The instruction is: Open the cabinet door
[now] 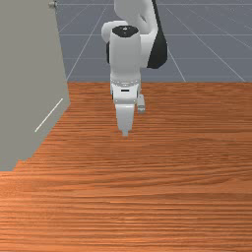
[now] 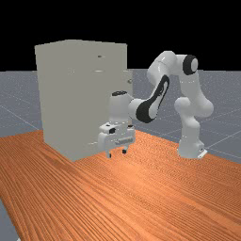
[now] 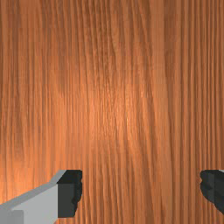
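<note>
1. Room: grey floor (image 1: 206,44) marked with pale grid lines; a black backdrop (image 2: 164,23) rises above it in the far view.
2. Surface: table (image 2: 164,202) of orange-brown wood, grain visible, with a bright sheen in the wrist view.
3. Cabinet (image 2: 77,101): tall, grey, upright on the table, at the front view's left and left of middle in the far view. It is the main obstruction beside the arm. Whether its door is shut cannot be told.
4. Arm (image 2: 188,103): base at the far view's right, reaching left toward the cabinet.
5. Gripper (image 2: 116,153): pointing down above the wood, near the cabinet but apart from it. In the wrist view the fingers (image 3: 70,192) stand widely spread, with wood visible between them.
6. Pale strip (image 1: 48,115): slanting, low on the cabinet.
7. Knob (image 2: 130,81): small, on the cabinet's edge at the far view's right, higher than the gripper; seen also at the front view's upper left.
</note>
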You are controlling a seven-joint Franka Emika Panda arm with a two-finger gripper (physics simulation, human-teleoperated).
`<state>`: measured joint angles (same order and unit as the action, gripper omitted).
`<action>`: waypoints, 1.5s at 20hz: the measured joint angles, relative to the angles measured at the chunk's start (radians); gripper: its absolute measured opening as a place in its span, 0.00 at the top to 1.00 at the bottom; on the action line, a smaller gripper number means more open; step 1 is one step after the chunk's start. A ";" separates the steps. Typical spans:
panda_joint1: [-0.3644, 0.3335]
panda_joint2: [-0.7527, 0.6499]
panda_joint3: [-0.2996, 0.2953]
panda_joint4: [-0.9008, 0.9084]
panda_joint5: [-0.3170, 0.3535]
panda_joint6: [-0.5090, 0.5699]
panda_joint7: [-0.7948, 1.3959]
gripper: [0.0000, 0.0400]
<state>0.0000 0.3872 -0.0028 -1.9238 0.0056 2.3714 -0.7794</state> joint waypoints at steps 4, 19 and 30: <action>0.002 -0.005 -0.034 -0.018 -0.030 -0.040 0.056 0.00; 0.040 -0.789 -0.106 -0.390 -0.058 -0.450 1.591 1.00; -0.116 -1.444 -0.193 -0.558 -0.104 -0.475 1.617 1.00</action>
<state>-0.1162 -1.0564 -0.1954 -2.4819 -0.0986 1.8967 0.8378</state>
